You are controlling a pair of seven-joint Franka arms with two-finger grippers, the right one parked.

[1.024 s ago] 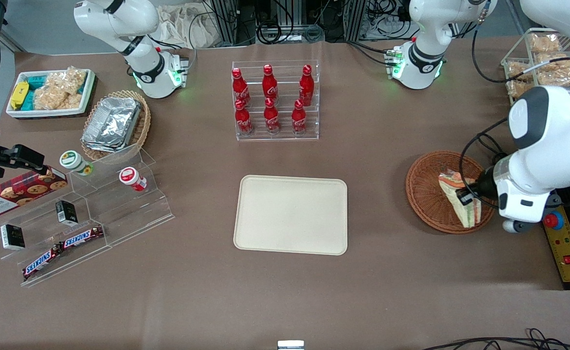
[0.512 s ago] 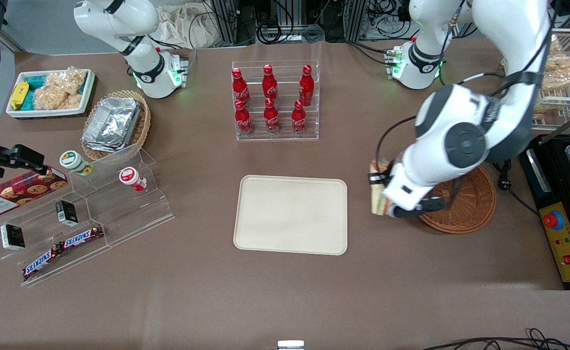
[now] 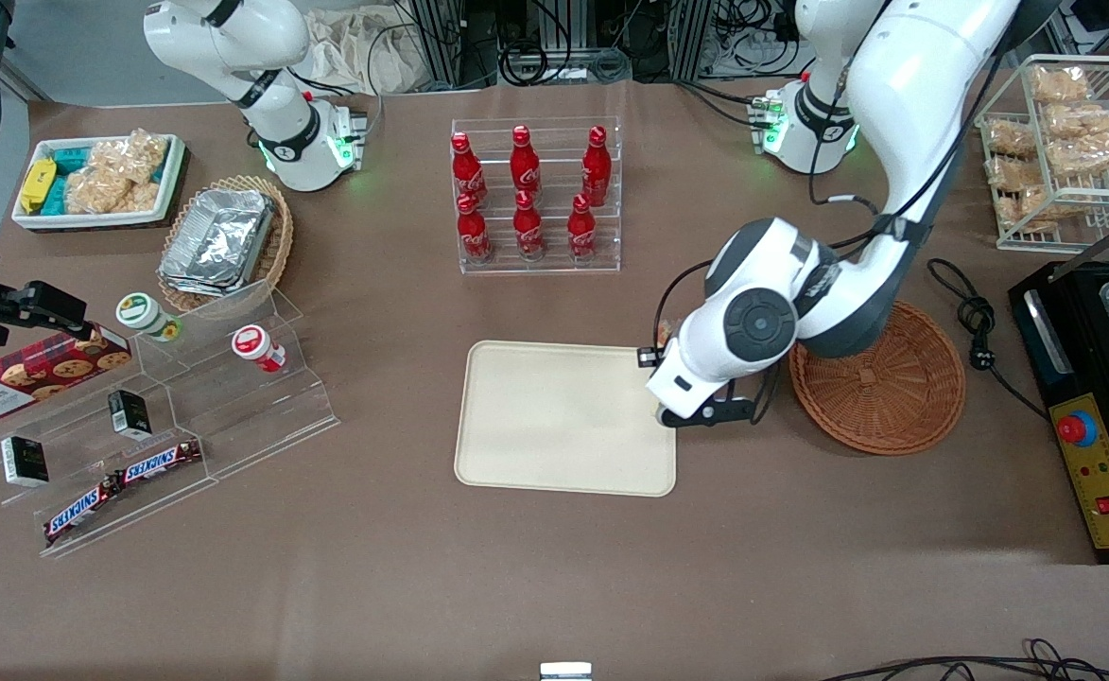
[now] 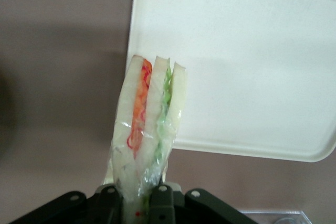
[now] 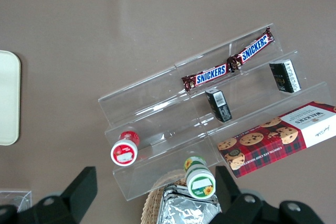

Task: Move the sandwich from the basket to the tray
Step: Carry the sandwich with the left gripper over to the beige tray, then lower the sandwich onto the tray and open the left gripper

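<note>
The sandwich [image 4: 149, 114], a clear-wrapped wedge of pale bread with orange and green layers, is clamped upright in my left gripper [image 4: 139, 195]. In the front view the gripper [image 3: 660, 364] hangs over the cream-beige tray's [image 3: 563, 416] edge nearest the basket, and the arm hides almost all of the sandwich. In the left wrist view the sandwich's tip sits above the tray's [image 4: 247, 66] rim, with brown table beside it. The round reddish-brown wicker basket [image 3: 877, 378] stands empty beside the tray, toward the working arm's end of the table.
A clear rack of red bottles [image 3: 535, 194] stands farther from the front camera than the tray. An acrylic stepped stand with snacks [image 3: 166, 416] lies toward the parked arm's end. A white wire rack [image 3: 1055, 142], a black cable [image 3: 975, 312] and a black box [image 3: 1093, 378] lie past the basket.
My gripper lifted the sandwich out of the basket and carried it sideways to the tray's edge. The basket now stands empty and uncovered.
</note>
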